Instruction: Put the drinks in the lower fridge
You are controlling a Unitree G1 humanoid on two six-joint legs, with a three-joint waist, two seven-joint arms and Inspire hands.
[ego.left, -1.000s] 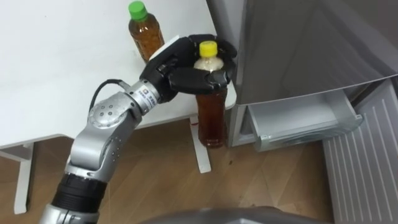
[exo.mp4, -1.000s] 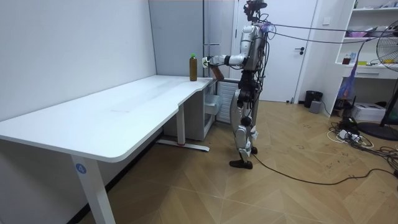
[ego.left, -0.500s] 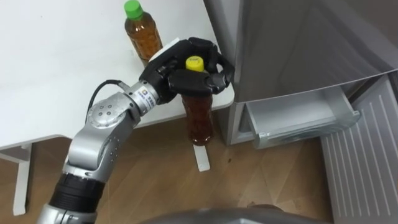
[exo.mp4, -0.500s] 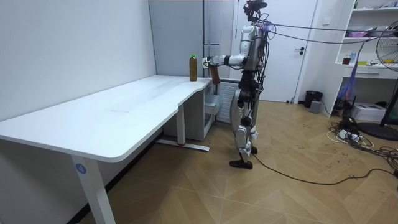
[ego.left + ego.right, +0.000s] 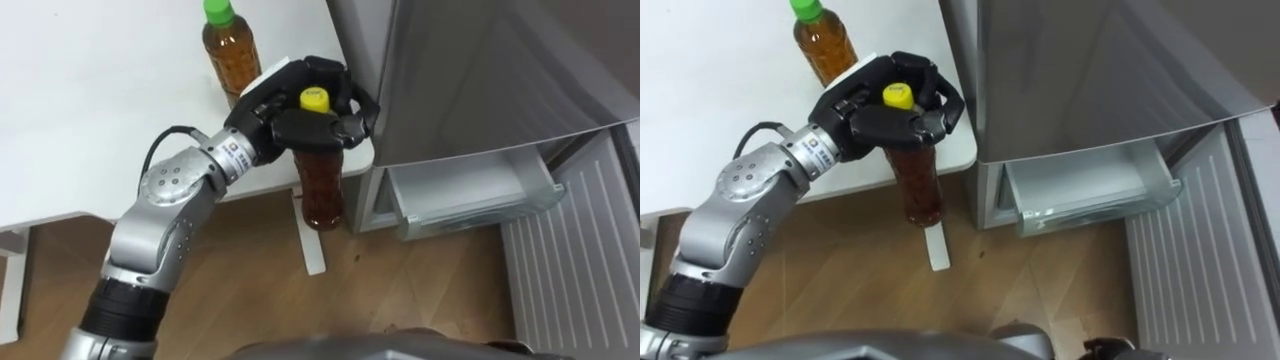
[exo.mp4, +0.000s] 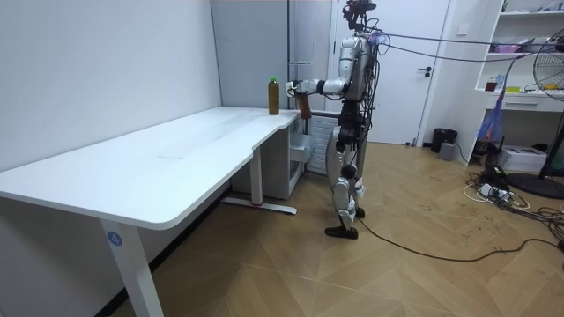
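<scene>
Left eye view: grips the yellow-capped bottle (image 5: 322,190) at the neck, left hand (image 5: 300,110) curled tight round it. Holds it clear of the desk (image 5: 100,120), slightly left of a second ago, near the green-capped bottle (image 5: 229,60).
Room view: stands at the desk's far end before the fridge (image 6: 256,44).
Right eye view: leaves the open lower drawer (image 5: 1090,190) to the right, not yet reached; likely mid-carry.

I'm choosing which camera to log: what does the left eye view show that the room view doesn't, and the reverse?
Left eye view: the inside of the pulled-out lower fridge drawer and the yellow cap. Room view: the robot standing by the table, a white door and a fan beyond. Both: the left hand gripping a brown drink bottle past the table edge, and a green-capped bottle standing on the table.
</scene>
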